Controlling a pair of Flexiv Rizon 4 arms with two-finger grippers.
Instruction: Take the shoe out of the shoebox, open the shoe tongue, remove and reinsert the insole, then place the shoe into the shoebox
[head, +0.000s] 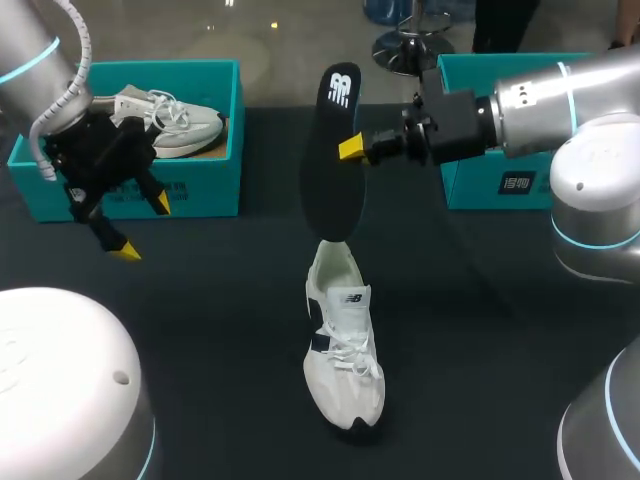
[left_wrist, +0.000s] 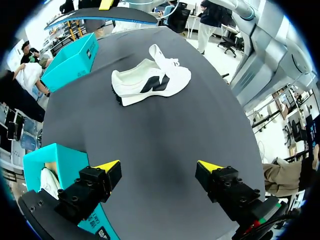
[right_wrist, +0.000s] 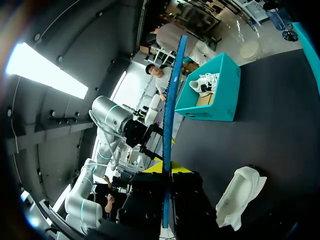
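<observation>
Right end effector (head: 352, 147) grips insole (head: 335, 160), held upright above shoe (head: 343, 350) on table (head: 200, 330). Left end effector (head: 142, 227) open beside teal box (head: 190, 185) holding second shoe (head: 170, 120).

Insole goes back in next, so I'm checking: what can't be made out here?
- Head view: far finger of the right gripper, hidden behind the insole.
- Head view: inside of the right box, covered by the right arm.
- Right wrist view: the insole's faces, seen edge-on.
</observation>
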